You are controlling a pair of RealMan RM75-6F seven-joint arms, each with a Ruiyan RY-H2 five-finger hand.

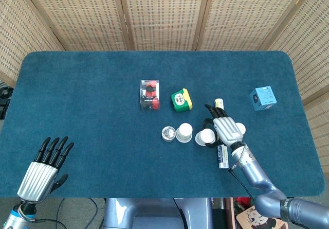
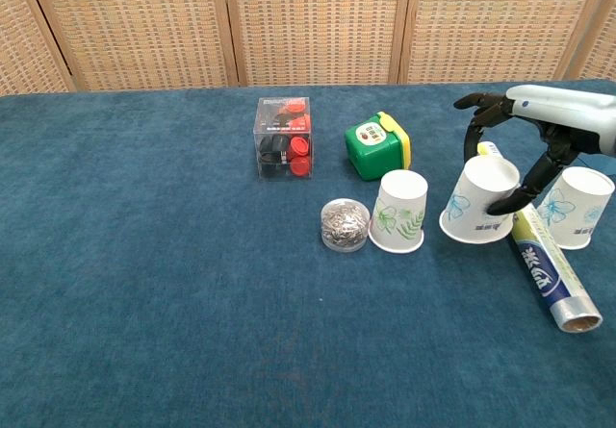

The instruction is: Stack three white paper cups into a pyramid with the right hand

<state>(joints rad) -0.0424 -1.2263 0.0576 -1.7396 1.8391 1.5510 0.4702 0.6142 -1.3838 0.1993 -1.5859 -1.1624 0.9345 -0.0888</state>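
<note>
Three white paper cups stand upside down in a row. The left cup (image 2: 398, 212) (image 1: 184, 133) with a green leaf print stands free. My right hand (image 2: 525, 144) (image 1: 224, 129) holds the middle cup (image 2: 478, 203) (image 1: 205, 137), blue-printed and tilted, just right of the left cup. The right cup (image 2: 580, 208) (image 1: 238, 129) stands behind the hand. My left hand (image 1: 43, 166) rests near the table's front left corner, fingers apart, holding nothing.
A round clear tin (image 2: 345, 225) sits left of the cups. Behind them are a green and yellow box (image 2: 377, 146) and a clear box of red and black pieces (image 2: 283, 138). A foil-wrapped roll (image 2: 543, 269) lies under my right hand. A blue box (image 1: 262, 98) sits far right.
</note>
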